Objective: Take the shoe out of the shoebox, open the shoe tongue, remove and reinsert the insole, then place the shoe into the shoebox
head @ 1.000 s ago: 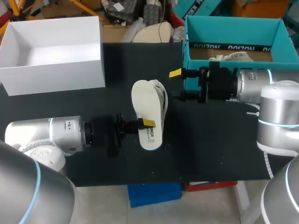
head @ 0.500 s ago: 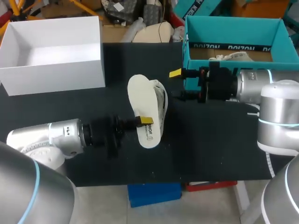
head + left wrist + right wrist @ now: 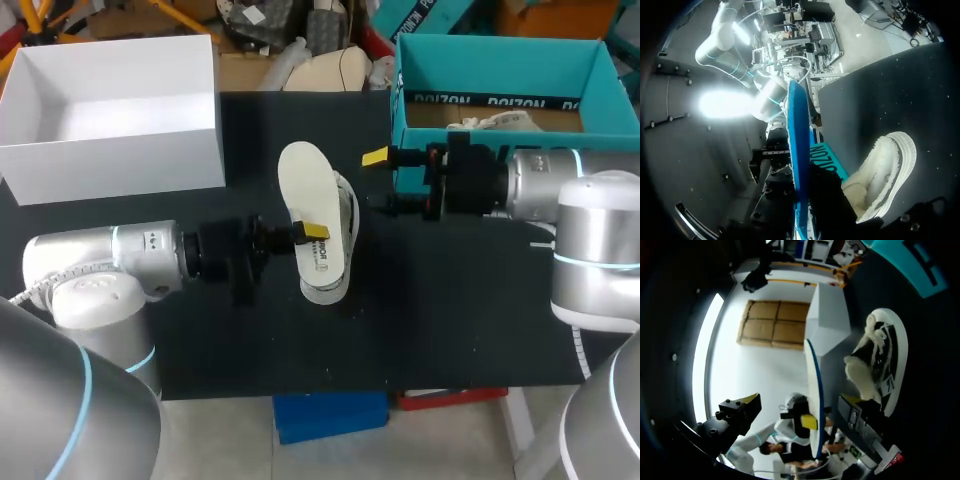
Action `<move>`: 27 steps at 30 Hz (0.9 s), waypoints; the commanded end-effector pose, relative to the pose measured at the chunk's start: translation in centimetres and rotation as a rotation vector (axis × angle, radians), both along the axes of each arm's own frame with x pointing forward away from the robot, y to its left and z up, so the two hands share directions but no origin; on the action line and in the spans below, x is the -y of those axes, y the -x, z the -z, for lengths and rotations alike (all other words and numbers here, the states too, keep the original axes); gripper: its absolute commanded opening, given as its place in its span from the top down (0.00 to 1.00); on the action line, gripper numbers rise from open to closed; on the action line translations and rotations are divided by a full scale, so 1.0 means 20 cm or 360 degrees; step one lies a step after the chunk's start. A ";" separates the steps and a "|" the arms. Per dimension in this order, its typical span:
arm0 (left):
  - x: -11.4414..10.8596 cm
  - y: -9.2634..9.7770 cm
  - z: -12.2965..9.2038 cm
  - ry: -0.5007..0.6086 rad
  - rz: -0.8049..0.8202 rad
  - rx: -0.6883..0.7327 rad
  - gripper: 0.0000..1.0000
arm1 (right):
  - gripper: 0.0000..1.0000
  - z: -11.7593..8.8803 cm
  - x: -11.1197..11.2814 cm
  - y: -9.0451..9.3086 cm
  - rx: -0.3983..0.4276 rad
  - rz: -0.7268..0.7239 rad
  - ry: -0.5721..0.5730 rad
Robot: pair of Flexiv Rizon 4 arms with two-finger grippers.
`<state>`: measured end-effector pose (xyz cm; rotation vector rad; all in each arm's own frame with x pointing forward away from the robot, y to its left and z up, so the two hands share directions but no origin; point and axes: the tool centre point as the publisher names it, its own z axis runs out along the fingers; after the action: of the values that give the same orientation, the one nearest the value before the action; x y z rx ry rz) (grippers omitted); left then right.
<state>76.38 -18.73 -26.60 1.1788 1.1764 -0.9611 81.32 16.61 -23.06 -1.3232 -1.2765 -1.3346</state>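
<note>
Left hand is clamping the insole above the shoe on the table; right hand is hovering, fingers apart, beside the teal shoebox.

1 insole, 1 shoe — 1 wht box, 1 shoebox.

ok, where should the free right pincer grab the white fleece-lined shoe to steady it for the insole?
Probably the collar rim of the white fleece-lined shoe, one finger inside the opening and one outside. Come in from the right pincer's own side. The right wrist view shows the fleece opening exposed there, while the left pincer holds the white insole with a blue underside on edge along the other side.
</note>
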 end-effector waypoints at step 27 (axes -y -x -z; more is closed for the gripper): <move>0.00 -0.01 0.03 0.0040 0.0122 -0.0063 1.00 | 0.00 0.12 -0.19 -0.03 0.0024 -0.0228 0.0114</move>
<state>76.74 -18.59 -27.24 1.1969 1.1528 -1.0644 81.22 19.33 -24.56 -1.2619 -1.4114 -1.2242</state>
